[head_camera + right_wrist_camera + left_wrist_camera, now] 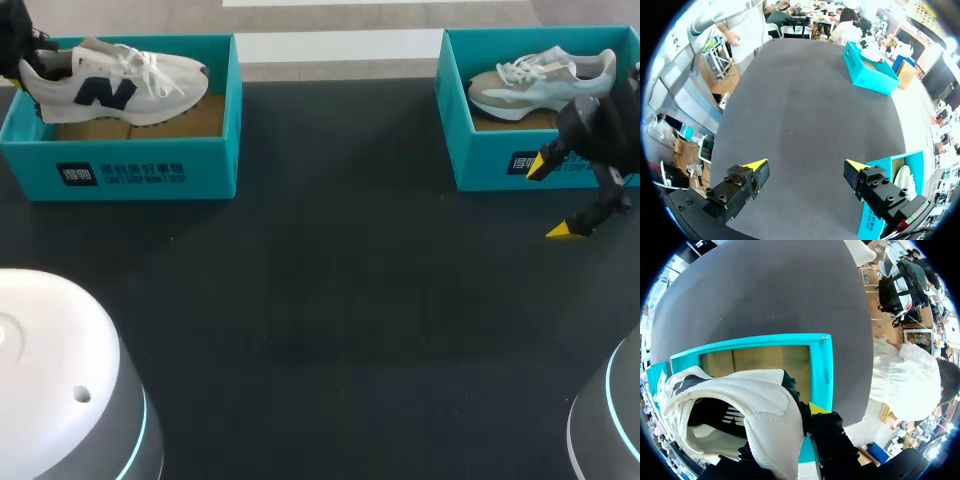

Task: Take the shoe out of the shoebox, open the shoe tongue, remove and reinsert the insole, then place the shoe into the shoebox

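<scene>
We find the white shoe, marked with a dark letter on its side, lying lengthwise within the left shoebox, an open teal box at the far left of the dark table; its toe points toward the table's middle and its heel sits at the box's outer end; whether the sole rests on the brown cardboard floor or hangs just above it, we cannot tell. The left gripper is at that heel; the left wrist view shows the heel collar pinched between its fingers, one yellow tip pressed against the outside of the heel and the other finger inside the shoe; the shoe's opening faces the camera, and the box's bare floor lies ahead of it. The right gripper hangs just in front of the right shoebox, its two yellow tips spread well apart over bare table; a pale shoe lies inside that box, apart from the gripper.
</scene>
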`<control>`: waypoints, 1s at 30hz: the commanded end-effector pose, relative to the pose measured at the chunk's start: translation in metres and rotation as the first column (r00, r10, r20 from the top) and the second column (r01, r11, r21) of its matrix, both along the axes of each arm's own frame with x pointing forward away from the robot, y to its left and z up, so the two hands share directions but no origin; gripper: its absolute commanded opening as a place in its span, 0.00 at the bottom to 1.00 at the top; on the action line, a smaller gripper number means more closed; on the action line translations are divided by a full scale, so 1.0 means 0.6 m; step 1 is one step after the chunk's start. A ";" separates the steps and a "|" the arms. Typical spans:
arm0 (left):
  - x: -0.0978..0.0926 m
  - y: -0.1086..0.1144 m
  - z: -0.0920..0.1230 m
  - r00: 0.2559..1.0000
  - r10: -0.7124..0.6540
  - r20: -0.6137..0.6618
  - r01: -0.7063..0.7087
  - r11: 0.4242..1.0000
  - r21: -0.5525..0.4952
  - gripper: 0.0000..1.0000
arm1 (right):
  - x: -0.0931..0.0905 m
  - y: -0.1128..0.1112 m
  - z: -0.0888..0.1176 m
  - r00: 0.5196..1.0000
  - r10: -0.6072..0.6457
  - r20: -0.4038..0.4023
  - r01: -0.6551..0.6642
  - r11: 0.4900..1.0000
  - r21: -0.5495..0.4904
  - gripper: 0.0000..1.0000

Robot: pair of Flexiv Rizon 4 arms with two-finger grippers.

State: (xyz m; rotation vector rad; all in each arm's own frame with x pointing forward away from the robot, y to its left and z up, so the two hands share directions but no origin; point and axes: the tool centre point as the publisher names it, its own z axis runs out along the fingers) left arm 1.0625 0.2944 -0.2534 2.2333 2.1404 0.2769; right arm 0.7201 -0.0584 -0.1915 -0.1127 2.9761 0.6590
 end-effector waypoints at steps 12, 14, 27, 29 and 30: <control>0.004 -0.024 -0.118 0.998 0.058 -0.039 -0.057 0.998 0.025 0.00 | 0.002 0.001 -0.001 1.000 0.000 -0.001 0.000 1.000 -0.002 1.00; 0.000 -0.023 -0.128 0.997 0.063 -0.049 -0.061 0.997 0.040 0.00 | 0.002 0.001 -0.001 1.000 0.000 -0.001 0.000 1.000 -0.002 1.00; -0.019 -0.013 -0.177 0.989 0.116 -0.087 -0.111 0.992 0.059 0.00 | 0.002 0.001 -0.001 1.000 0.000 -0.001 0.000 1.000 -0.002 1.00; -0.023 -0.010 -0.181 0.989 0.120 -0.089 -0.113 0.991 0.070 0.00 | 0.002 0.001 -0.001 1.000 0.000 -0.001 0.000 1.000 -0.002 1.00; -0.026 -0.009 -0.182 0.990 0.114 -0.086 -0.108 0.991 0.075 0.00 | 0.002 0.001 -0.001 1.000 0.000 -0.001 0.000 1.000 -0.002 1.00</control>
